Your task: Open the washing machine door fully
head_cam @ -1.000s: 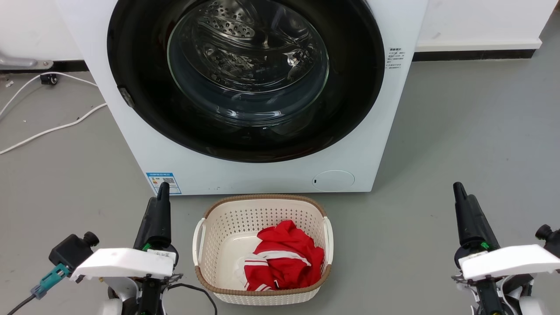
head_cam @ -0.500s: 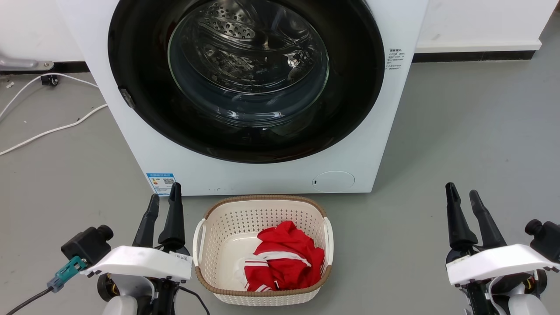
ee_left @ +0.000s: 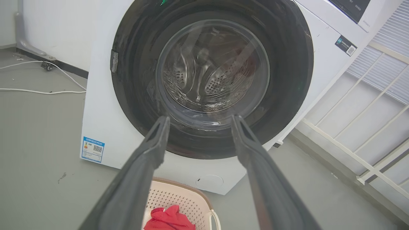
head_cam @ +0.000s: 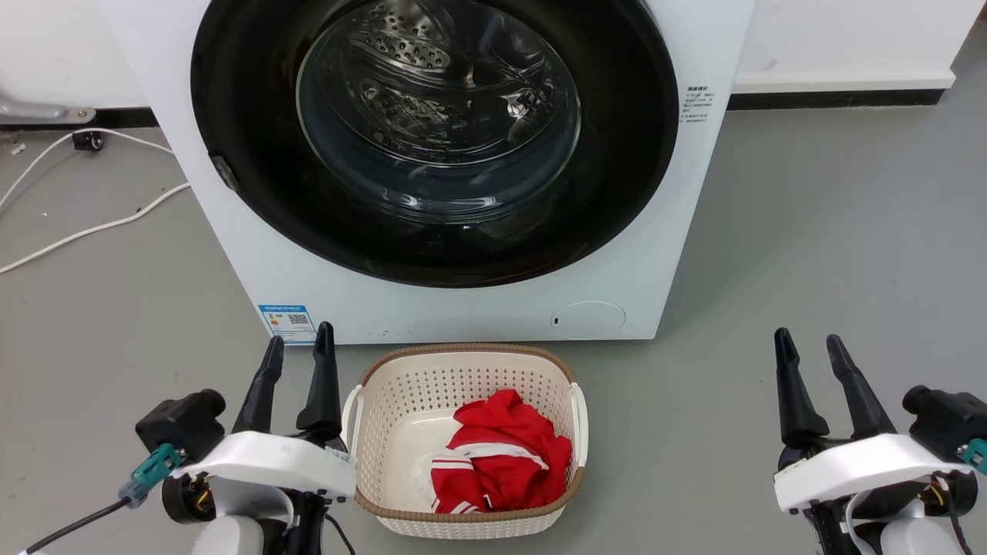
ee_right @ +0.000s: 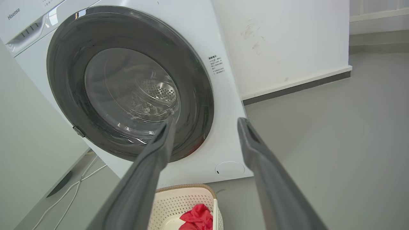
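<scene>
Head view: the washing machine door (head_cam: 436, 131) sits closed, flush against the front of the washing machine (head_cam: 463, 308), and the perforated steel drum shows through its glass bowl. Low on the white front are a blue label sticker (head_cam: 288, 322) and a round flap (head_cam: 587, 318). Just in front stands a cream laundry basket (head_cam: 463, 351) holding a red garment (head_cam: 501, 455). The left gripper (head_cam: 299, 339) hovers just beside the basket, fingers spread and empty. The right gripper (head_cam: 808, 339), well apart from the basket, is likewise spread and empty. Both are clear of the door. A white cable (head_cam: 92, 227) lies on the floor left of the machine.
</scene>
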Motion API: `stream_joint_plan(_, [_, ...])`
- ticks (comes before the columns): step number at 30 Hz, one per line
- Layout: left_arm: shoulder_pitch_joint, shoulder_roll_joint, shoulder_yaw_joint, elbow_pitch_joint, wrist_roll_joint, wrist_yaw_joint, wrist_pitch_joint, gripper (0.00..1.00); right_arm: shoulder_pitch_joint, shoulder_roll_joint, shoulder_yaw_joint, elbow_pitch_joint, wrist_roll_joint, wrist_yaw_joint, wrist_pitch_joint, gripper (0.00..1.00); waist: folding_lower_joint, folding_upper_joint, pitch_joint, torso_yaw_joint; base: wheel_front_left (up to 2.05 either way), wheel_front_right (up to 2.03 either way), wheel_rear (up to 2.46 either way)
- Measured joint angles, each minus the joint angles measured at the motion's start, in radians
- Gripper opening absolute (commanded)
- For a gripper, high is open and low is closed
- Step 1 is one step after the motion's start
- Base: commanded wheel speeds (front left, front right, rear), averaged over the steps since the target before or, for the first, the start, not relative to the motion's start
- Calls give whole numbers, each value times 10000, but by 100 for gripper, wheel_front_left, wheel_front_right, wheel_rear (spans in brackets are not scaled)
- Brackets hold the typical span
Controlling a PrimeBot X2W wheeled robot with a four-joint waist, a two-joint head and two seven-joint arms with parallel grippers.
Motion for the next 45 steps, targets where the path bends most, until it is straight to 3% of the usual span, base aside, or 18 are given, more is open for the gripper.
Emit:
stream_joint_plan(16, [-145,173,-389,157,2031,393,-439,100,-3,0,33,44,-1896,2,-148,100,0,0,8,14,0,0,0])
stream_joint_plan(45, [-63,353,-589,58,4322,965,-1080,100,-39,-2,96,15,-3622,17,-355,100,0,0,-13,100,0,0,0])
